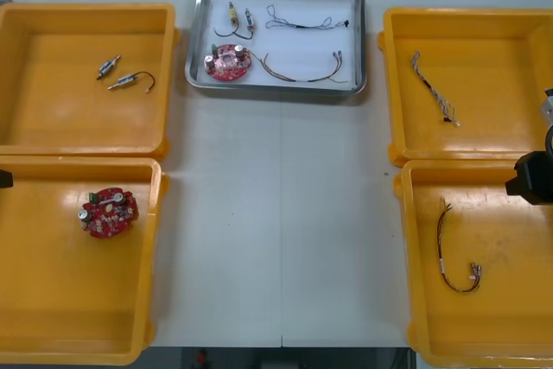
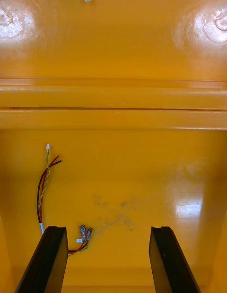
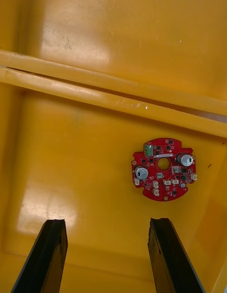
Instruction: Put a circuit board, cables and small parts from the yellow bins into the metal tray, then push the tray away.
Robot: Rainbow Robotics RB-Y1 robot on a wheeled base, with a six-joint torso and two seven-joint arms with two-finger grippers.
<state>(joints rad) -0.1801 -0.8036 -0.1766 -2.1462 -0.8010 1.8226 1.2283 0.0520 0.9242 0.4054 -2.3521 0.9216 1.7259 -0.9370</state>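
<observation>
The left jaws stood wide apart over the lower-left bin (image 1: 52,300), holding and touching nothing. The red round board (image 1: 109,213) lay flat on that bin's floor, components up. In the left wrist view the same board (image 3: 163,168) sat beyond the tip of one finger (image 3: 172,255), clear of it. In the upper-left bin (image 1: 52,118) two small metal parts (image 1: 119,75) lay close together, one with a thin dark wire.

At top centre, the tray (image 1: 276,90) sat against the table's (image 1: 276,239) far edge, white inside. It held a second board (image 1: 227,62), two more small parts (image 1: 239,18), a black cable (image 1: 302,20) and a curved thin cable (image 1: 302,73), all lying apart.

The upper-right bin (image 1: 492,32) held a twisted cable (image 1: 435,88). The right jaws were also wide apart and empty over the lower-right bin (image 1: 510,317). A red and yellow cable (image 1: 454,257) curved across that bin's floor. In the right wrist view one end of that cable (image 2: 45,189) reached just beside a finger (image 2: 45,264).
</observation>
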